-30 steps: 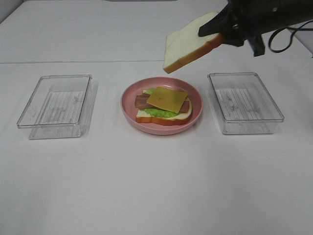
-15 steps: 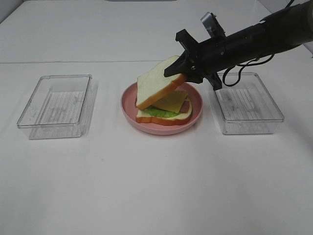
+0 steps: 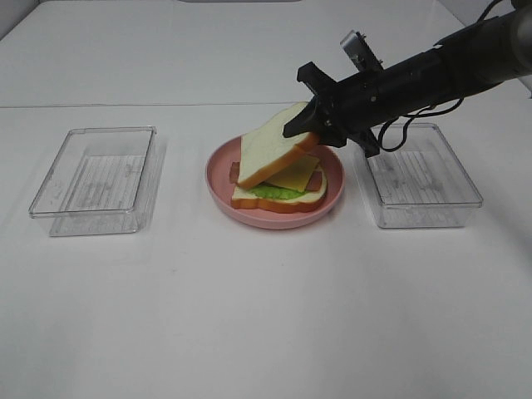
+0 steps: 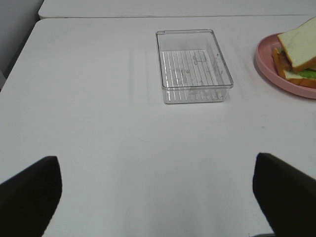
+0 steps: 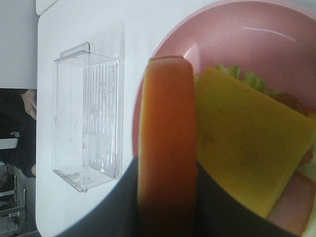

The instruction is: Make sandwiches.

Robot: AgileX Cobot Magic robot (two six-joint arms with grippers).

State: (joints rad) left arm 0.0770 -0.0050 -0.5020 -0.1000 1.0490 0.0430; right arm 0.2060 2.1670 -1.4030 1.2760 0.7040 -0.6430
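On the pink plate [image 3: 223, 184] lies an open sandwich [image 3: 278, 191]: a bread slice, green lettuce, bacon and a yellow cheese slice [image 5: 247, 143] on top. A second bread slice [image 3: 270, 150] hangs tilted over it, its low edge near the stack's left side. My right gripper [image 3: 309, 133] is shut on that slice's crust [image 5: 165, 143] at the upper right end. In the left wrist view my left gripper [image 4: 157, 190] stands open over bare table, far from the plate [image 4: 266, 64], nothing between its fingers.
A clear plastic tray [image 3: 96, 179] stands left of the plate and another clear tray [image 3: 416, 174] right of it, under the right arm. Both look empty. White table surrounds them, with a seam running across behind the trays.
The right arm has come down and to the left with the bread slice, from high above the plate's right side to just over the stacked sandwich. The left gripper has not moved.
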